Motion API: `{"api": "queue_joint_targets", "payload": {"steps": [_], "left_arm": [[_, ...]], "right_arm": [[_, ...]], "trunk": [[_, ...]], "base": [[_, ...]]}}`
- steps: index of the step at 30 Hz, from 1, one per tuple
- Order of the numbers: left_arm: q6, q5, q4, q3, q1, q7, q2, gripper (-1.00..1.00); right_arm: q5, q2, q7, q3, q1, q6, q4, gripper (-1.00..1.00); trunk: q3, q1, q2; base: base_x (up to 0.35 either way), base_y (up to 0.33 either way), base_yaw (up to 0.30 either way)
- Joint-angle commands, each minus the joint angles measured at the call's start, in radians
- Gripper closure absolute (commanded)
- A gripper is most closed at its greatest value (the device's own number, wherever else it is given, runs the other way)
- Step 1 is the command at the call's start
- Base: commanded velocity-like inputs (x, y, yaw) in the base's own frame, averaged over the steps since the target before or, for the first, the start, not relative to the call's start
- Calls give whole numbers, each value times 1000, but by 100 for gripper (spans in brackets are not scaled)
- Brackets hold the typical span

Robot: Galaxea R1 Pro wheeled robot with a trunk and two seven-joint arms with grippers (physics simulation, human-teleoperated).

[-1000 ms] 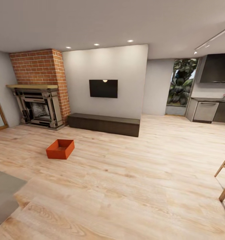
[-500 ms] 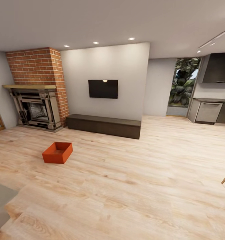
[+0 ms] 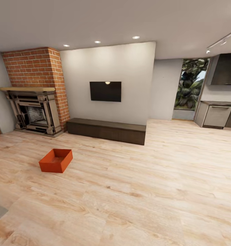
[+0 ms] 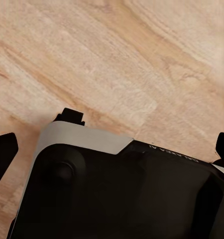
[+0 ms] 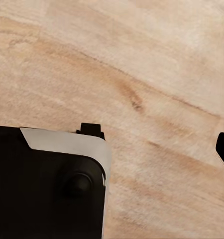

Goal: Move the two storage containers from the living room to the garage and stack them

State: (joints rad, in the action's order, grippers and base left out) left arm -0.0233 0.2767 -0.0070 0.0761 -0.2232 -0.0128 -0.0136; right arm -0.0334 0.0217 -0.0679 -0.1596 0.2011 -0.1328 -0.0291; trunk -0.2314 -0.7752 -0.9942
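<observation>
Alone, storage container (image 3: 55, 160) angles toward the fireplace (image 3: 35, 111).

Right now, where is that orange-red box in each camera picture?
Head view: the storage container sits on the wood plank floor, lower left, in front of the brick fireplace.
Left wrist view: not in it.
Right wrist view: not in it.
Shared landmark: the wood plank floor.

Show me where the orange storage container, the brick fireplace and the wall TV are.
storage container (image 3: 55, 160): head view, on its inner bottom.
brick fireplace (image 3: 33, 70): head view, on the red brick chimney face.
wall TV (image 3: 105, 91): head view, at the middle of the dark screen.
</observation>
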Motion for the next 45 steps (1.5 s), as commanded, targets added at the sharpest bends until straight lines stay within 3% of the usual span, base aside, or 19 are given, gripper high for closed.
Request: {"api": "queue_joint_targets", "payload": {"steps": [1,13,29,45], "left_arm": [[-3,2,1,7,-1,-1,0,-100],[-7,2,1,8,-1,-2,0,-100],[-6,2,1,7,-1,-1,0,-100],[-6,1,2,8,-1,-1,-2,-100]], "right_arm": [[-3,0,-3,-8,1,-5,-3,-100],[-5,-6,-4,-5,1,-9,-3,-100],[-5,-3,-4,-5,1,-11,-3,-100],[-5,-3,-4,-5,1,-10,-3,-100]], "trunk": [[-1,-1,-1],[-1,-1,-1],[-1,-1,-1],[-1,-1,-1]], "base": [[324,0,0],[324,0,12],[324,0,242],[324,-14,16]]}}
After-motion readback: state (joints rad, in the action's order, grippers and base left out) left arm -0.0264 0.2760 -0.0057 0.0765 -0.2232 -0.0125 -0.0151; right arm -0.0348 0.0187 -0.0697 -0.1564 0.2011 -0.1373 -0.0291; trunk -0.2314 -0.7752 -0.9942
